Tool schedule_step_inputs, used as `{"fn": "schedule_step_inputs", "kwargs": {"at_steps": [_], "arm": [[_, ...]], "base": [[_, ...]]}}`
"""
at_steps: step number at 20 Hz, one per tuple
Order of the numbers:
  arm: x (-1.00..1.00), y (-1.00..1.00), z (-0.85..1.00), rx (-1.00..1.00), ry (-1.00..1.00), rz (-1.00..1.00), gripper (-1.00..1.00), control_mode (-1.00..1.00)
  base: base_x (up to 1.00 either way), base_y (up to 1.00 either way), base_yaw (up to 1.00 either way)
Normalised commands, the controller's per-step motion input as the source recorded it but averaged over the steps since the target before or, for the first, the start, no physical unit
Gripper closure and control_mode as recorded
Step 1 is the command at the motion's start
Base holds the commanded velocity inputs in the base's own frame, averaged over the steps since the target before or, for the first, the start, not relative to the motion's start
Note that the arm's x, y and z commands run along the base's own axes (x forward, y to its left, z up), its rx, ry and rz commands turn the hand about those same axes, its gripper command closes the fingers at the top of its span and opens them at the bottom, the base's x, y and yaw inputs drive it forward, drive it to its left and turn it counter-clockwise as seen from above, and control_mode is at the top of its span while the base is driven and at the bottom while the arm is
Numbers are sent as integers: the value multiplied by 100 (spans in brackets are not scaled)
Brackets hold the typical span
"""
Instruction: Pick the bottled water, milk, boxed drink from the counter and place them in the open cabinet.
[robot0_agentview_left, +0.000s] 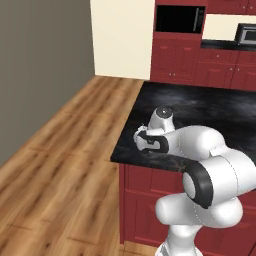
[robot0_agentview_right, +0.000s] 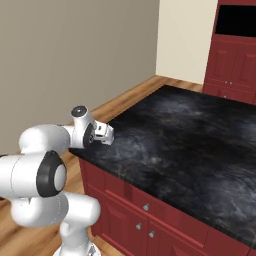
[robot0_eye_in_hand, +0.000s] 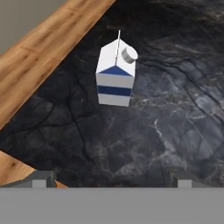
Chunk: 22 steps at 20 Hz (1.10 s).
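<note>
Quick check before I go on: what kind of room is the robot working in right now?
Most likely a home kitchen: a black marbled stone counter over red panelled cabinets, a microwave on the far counter, and a milk carton standing on the stone top.

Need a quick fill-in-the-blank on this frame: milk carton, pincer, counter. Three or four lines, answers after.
1. The milk carton stands upright on the ____ marbled counter.
2. The pincer is ____, its tips wide apart and nothing between them.
3. The band around the carton's white body is ____.
4. Past the counter edge in the hand view lies a ____ floor.

Missing words: black; open; blue; wooden
</note>
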Motion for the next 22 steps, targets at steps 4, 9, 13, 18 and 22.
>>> {"fn": "schedule_step_inputs", "kwargs": {"at_steps": [4, 9, 13, 18, 22], "arm": [[26, 0, -13, 0, 0, 0, -100, -100], [22, 4, -20, 0, 0, 0, -100, -100], [18, 1, -17, 0, 0, 0, -100, -100], [16, 0, -9, 0, 0, -1, -100, -100], [19, 0, -8, 0, 0, -1, -100, -100]], "base": [[0, 0, 0], [0, 0, 0], [0, 0, 0], [0, 0, 0], [0, 0, 0]]}}
